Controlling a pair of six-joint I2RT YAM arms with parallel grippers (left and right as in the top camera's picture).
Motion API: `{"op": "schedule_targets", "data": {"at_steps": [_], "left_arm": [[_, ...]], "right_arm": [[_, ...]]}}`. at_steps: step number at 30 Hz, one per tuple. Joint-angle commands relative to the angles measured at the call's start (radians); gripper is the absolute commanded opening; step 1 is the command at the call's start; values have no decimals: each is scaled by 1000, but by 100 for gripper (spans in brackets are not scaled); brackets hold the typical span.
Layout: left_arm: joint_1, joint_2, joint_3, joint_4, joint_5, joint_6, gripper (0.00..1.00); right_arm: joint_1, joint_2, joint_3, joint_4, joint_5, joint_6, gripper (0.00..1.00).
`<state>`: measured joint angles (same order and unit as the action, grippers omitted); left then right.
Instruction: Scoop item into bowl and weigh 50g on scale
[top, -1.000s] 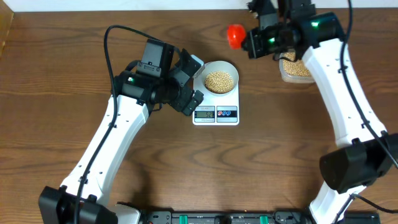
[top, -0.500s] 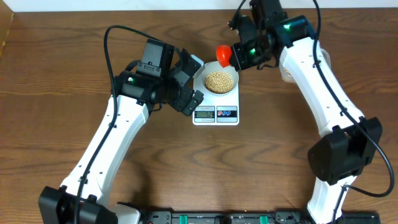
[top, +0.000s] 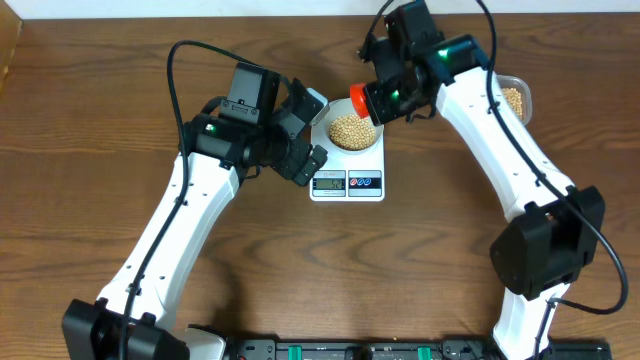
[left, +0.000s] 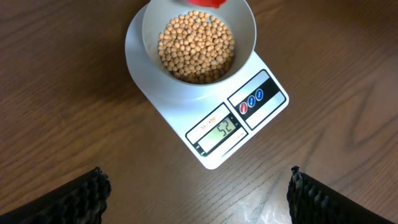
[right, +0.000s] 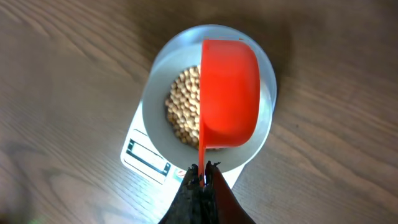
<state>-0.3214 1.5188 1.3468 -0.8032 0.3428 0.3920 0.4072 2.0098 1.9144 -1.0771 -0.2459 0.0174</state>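
The white bowl (top: 378, 120) stands on the white scale (top: 347, 182), holding a heap of tan beans (top: 352, 130). In the left wrist view the beans (left: 196, 46) cover only the bottom of the bowl (left: 146, 31), and the scale (left: 249, 106) display reads 52. My right gripper (right: 202, 177) is shut on the thin handle of a red scoop (right: 229, 93). The scoop hangs over the right half of the bowl (right: 155, 87), and its inside is hidden. My left gripper (left: 198, 180) is open and empty, hovering over the table just left of the scale.
A clear plastic tub (top: 515, 98) with more beans sits at the back right, partly behind my right arm. My left arm reaches in from the lower left, my right arm from the lower right.
My right arm has carried the red scoop leftward from the tub to above the bowl. The left arm has not moved.
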Motion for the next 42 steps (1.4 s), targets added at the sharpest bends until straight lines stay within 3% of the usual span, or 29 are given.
{"op": "schedule_targets", "data": {"at_steps": [1, 13, 42], "left_arm": [[2, 11, -8, 1, 16, -5, 93], [2, 11, -8, 1, 16, -5, 93], [2, 11, -8, 1, 16, -5, 93]], "right_arm": [[14, 5, -23, 13, 12, -5, 1], [50, 6, -84, 47, 122, 5, 1], [92, 6, -141, 76, 142, 19, 1]]}}
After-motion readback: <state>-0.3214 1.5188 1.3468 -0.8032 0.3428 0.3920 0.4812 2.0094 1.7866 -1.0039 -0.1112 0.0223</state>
